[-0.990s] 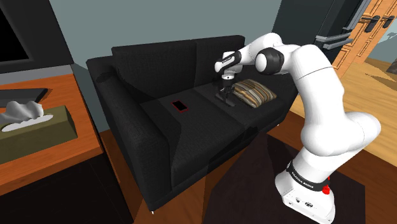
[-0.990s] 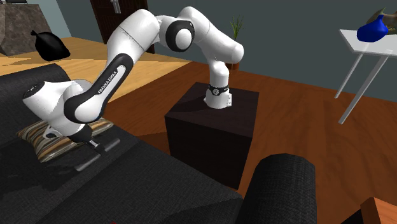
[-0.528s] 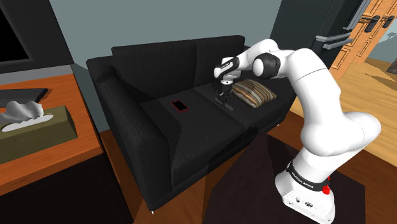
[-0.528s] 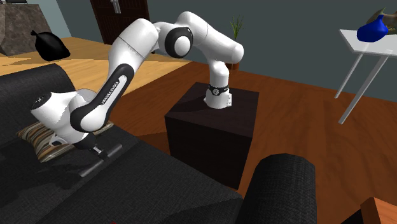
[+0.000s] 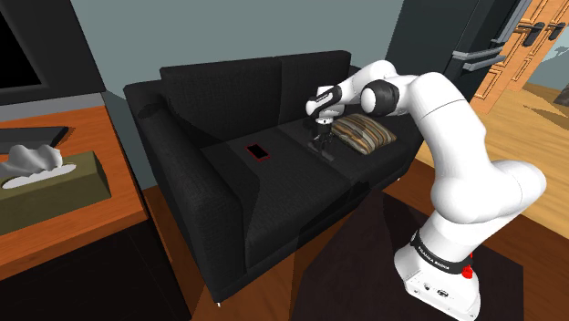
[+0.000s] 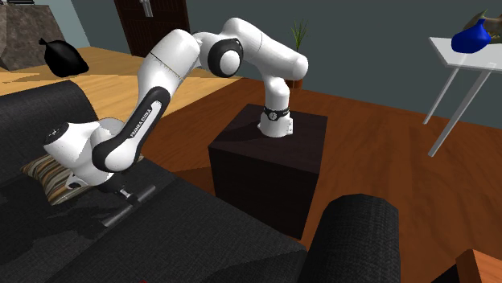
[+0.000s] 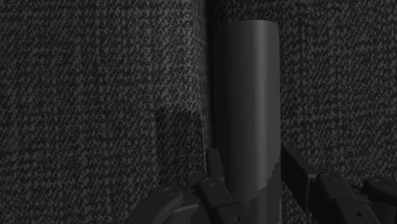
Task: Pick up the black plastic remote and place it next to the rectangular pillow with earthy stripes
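Dim, flat light; hard-edged, distinct shadows.

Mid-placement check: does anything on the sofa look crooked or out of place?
Nothing stands out. The long dark grey remote sits straight between the jaws of the black gripper, down at the black fabric sofa, and the rectangular brown-striped pillow lies flat beside it.

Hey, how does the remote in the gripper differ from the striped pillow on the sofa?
The remote is a plain dark, narrow bar; the pillow is broad, plump and brown-and-tan striped. The gripper clasps the remote; the pillow lies free. Both are at the same end of the black sofa.
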Robot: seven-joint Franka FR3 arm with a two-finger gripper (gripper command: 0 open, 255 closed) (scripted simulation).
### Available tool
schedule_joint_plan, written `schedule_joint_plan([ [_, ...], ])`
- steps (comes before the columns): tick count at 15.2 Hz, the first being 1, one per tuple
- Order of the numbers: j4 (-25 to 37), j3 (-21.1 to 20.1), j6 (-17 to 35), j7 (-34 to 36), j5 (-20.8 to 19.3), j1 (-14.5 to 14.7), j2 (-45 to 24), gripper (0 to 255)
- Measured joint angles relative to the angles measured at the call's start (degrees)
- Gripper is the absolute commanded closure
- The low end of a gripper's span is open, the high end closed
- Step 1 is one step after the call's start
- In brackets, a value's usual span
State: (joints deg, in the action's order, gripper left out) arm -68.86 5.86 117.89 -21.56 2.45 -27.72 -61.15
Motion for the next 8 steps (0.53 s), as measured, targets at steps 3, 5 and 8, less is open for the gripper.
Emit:
schedule_joint_plan([
  [3, 0.0, 0.0, 0.0, 0.0, 0.0, 0.0, 0.0, 0],
  [5, 0.0, 0.0, 0.0, 0.0, 0.0, 0.0, 0.0, 0],
  [8, 0.0, 0.0, 0.0, 0.0, 0.0, 0.0, 0.0, 0],
])
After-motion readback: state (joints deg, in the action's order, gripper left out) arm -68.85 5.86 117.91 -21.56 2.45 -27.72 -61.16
